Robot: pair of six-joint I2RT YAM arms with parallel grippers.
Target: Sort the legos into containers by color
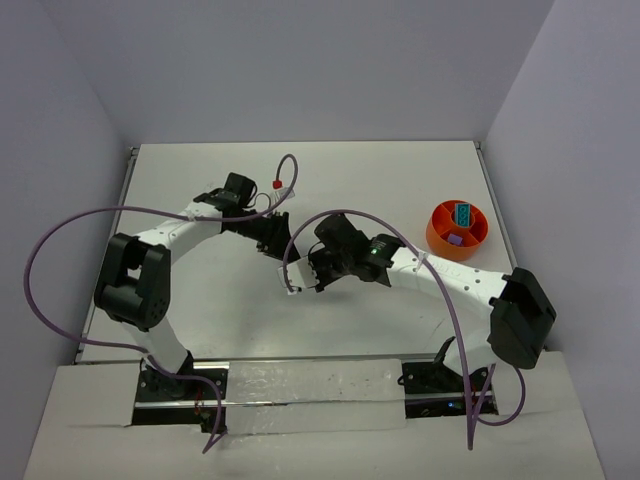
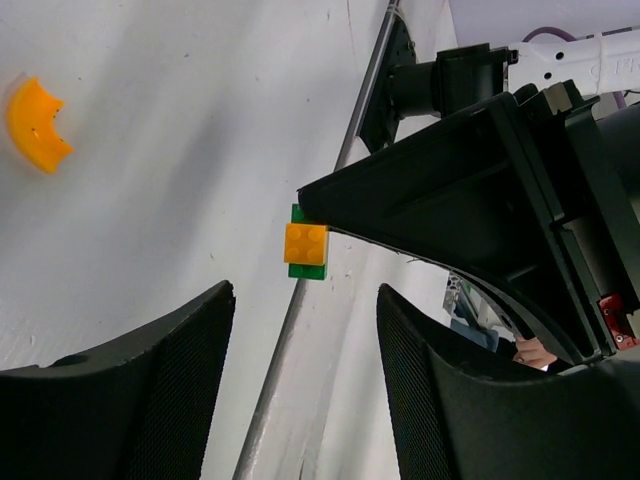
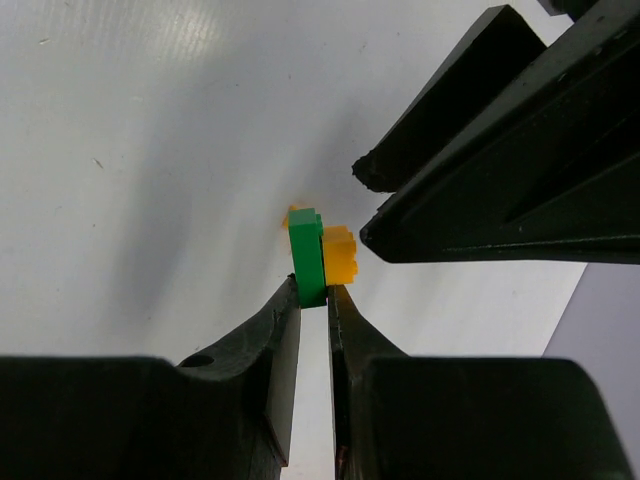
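Observation:
My right gripper is shut on a green brick with an orange brick stuck to its side, and holds the pair above the table. The pair also shows in the left wrist view, at the tip of the right gripper's fingers. My left gripper is open and empty, its fingers close beside the held pair. A curved orange brick lies on the table. From above, both grippers meet mid-table, left and right. The orange bowl stands at the right.
The bowl holds a teal brick and a purple brick in separate sections. Grey walls enclose the white table on three sides. Purple cables loop over both arms.

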